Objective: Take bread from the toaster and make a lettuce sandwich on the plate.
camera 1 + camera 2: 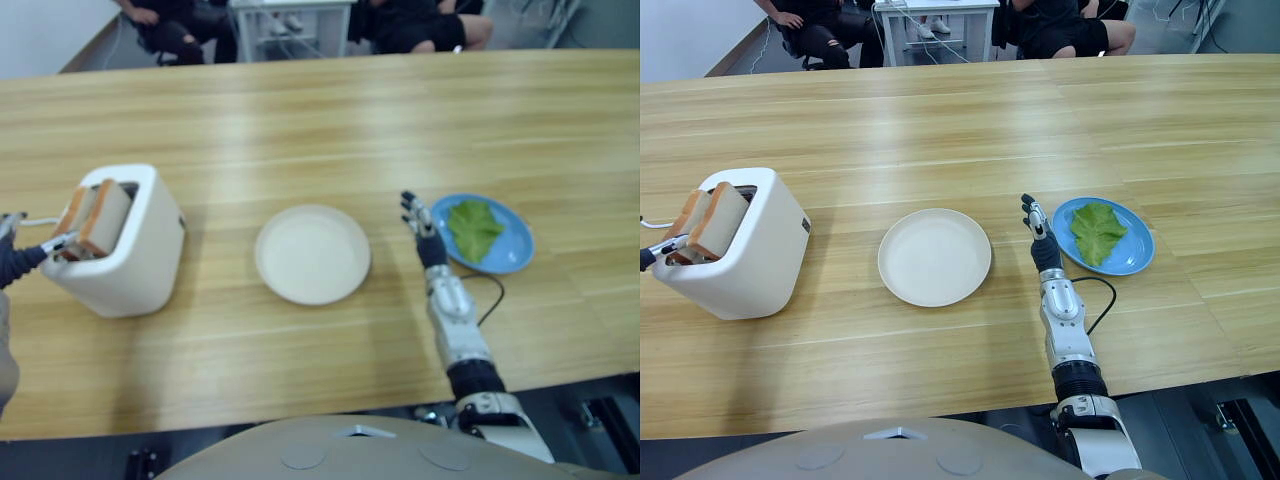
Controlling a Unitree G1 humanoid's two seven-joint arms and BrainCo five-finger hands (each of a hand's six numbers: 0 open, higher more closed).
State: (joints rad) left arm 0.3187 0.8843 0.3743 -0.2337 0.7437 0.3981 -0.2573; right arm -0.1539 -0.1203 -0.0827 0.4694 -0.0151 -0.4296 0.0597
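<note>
Left hand (15, 262) at the browned toast slices (105, 215), hold unclear; a skewed pull could topple the white boxy toaster (145, 260) beside it.

Long wooden table (940, 130), white desk (936, 8) behind

A long wooden table (940, 120), laid in pale lengthwise planks, was spread across most of the view, and a soft sheen of light was carried on its middle. Behind its far edge a small white table (940, 8) was set on a grey floor (1180, 25). At the upper left a white wall (680, 30) was met by a brown skirting (735, 48).
</note>
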